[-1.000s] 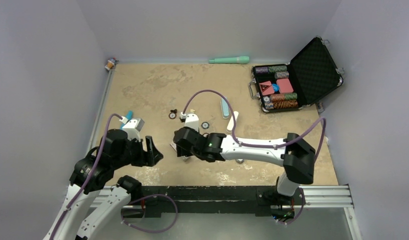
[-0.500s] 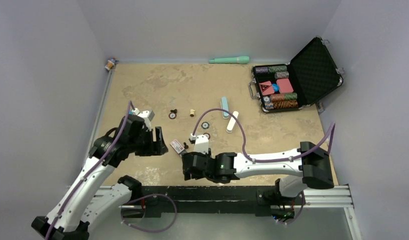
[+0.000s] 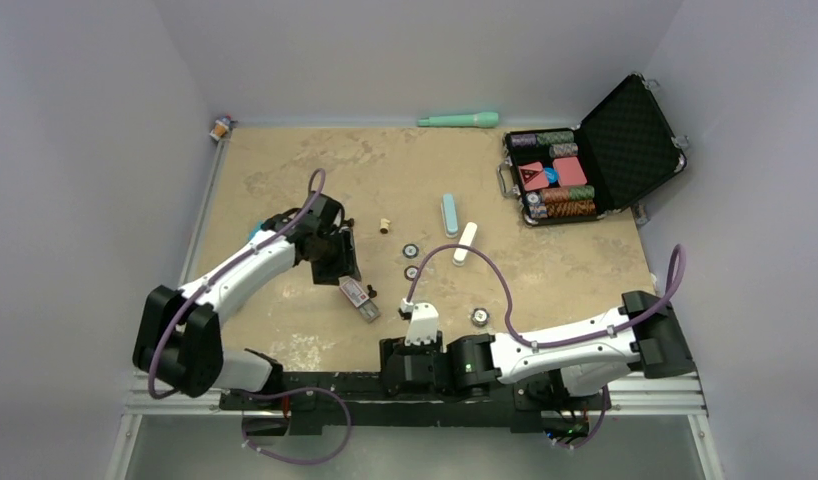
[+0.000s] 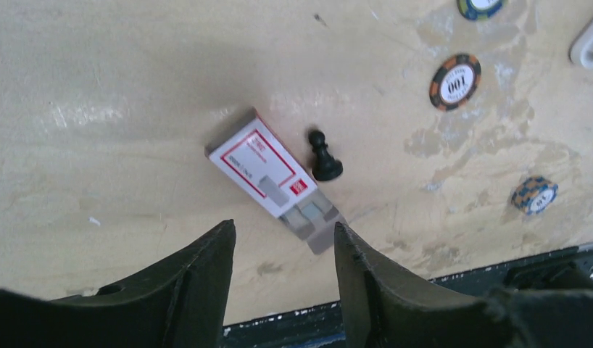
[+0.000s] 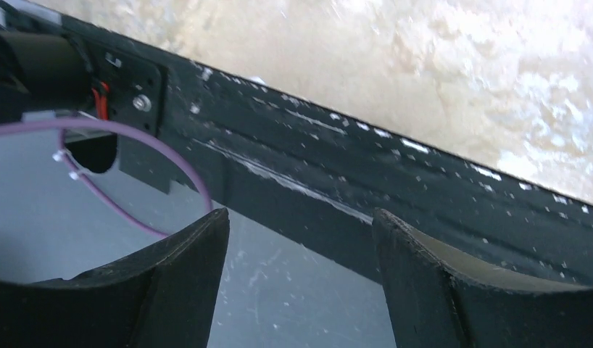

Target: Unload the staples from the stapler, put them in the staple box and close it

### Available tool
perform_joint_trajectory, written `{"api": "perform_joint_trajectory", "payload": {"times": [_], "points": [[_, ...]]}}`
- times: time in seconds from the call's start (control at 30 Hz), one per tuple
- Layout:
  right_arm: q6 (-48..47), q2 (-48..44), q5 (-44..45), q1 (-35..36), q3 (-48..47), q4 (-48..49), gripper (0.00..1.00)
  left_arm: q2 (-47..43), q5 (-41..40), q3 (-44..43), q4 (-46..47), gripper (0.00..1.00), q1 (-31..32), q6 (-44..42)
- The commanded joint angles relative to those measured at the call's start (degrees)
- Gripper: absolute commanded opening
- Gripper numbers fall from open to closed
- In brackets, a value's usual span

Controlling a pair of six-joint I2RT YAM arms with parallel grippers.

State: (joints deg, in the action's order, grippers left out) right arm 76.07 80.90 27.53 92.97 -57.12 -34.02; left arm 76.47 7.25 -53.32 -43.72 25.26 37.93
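Observation:
The pale-blue stapler (image 3: 450, 213) lies mid-table, and its white oblong part (image 3: 465, 243) lies apart from it just to the right and nearer. A corner of the white part shows in the left wrist view (image 4: 591, 40). My left gripper (image 3: 342, 257) is open and empty, well left of the stapler; in its own view (image 4: 283, 228) it hovers just short of a white, red-framed staple box (image 4: 261, 174) whose grey tray is slid partly out. My right gripper (image 3: 400, 368) is open and empty over the black rail (image 5: 395, 181) at the near table edge.
A black chess pawn (image 4: 324, 161) lies beside the staple box (image 3: 357, 297). Poker chips (image 4: 454, 82) (image 3: 479, 317) are scattered nearby. An open black case (image 3: 585, 160) of chips stands back right. A mint-green stick (image 3: 458, 120) lies along the back wall.
My left arm has swung out over the table to above the staple box. My right arm has drawn back from mid-table to the near rail. Both grippers stayed empty.

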Motion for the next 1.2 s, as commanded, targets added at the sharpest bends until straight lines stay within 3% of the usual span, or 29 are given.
{"api": "perform_joint_trajectory", "payload": {"times": [0.0,0.3,0.6,0.8,1.17], "points": [[9.1,-3.5,2.4,2.7,2.9,-4.5,0.76,5.6,0.0,-2.7,5.3,0.55,-2.5,1.0],[13.4,-4.0,2.8,6.4,4.6,-4.4,0.76,13.1,-2.3,-3.4,7.4,0.48,-4.3,1.6],[13.9,-2.7,2.9,7.3,4.0,-4.6,0.76,16.7,1.9,-0.3,11.6,0.46,-4.3,4.3],[14.2,-3.1,3.5,7.4,4.0,-5.0,0.76,14.3,2.8,3.6,12.0,0.43,-4.3,7.9],[15.0,-3.9,3.9,7.3,4.9,-4.9,0.76,1.7,4.0,15.1,14.6,0.44,-3.9,16.7]]}}
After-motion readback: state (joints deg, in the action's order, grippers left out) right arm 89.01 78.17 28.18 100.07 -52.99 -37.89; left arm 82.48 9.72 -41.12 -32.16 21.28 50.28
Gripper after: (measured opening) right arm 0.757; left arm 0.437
